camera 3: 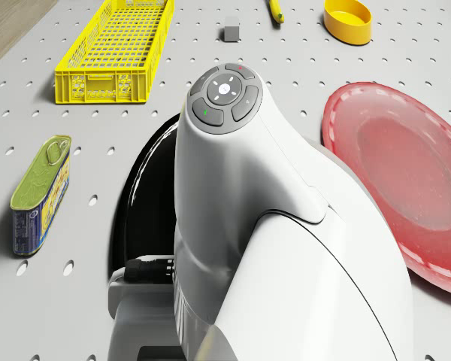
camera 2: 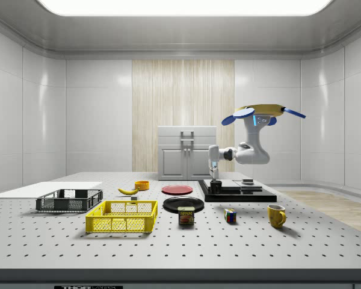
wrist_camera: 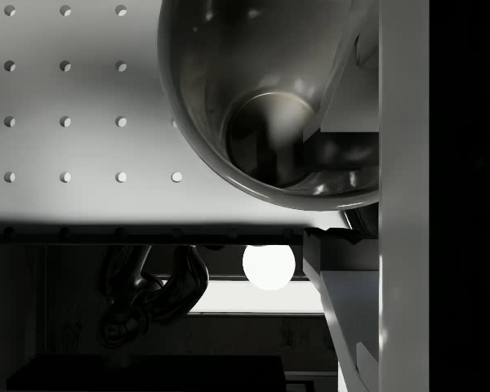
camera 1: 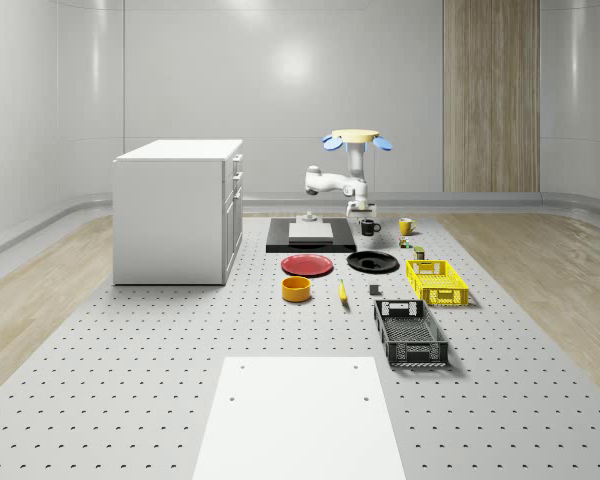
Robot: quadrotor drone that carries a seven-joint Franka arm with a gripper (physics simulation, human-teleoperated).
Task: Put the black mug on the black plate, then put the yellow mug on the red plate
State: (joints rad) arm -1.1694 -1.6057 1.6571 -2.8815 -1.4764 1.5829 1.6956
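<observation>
Item count: two mugs, two plates, two crates, one bowl, one banana, one can, one colour cube.

Positions, whole-scene view:
- Black mug (camera 1: 368, 227) sits at 12 o'clock of the black plate (camera 1: 372, 262), just beside the black slab (camera 1: 280, 243).
- Yellow mug (camera 1: 407, 226) sits at 1 o'clock of the black plate, apart from it.
- Red plate (camera 1: 307, 265) lies at 9 o'clock of the black plate, near it.
- Yellow bowl (camera 1: 296, 289) and banana (camera 1: 342, 291) lie at 6 o'clock of the red plate.

Robot: the drone (camera 1: 355, 138) hovers above the black mug. The gripper (camera 2: 215, 179) hangs at the mug's rim; its state cannot be told.

Containers: the yellow crate (camera 1: 437, 281) and black crate (camera 1: 410, 333) each show a bare mesh floor. The can (camera 2: 186, 215) and colour cube (camera 2: 230, 215) stand on the table.

Surface: grey perforated table (camera 1: 130, 340) carrying a white sheet (camera 1: 300, 415) and a white cabinet (camera 1: 178, 210). Room: pale panelled walls, one wooden wall panel (camera 1: 490, 95), wooden floor (camera 1: 540, 270)
</observation>
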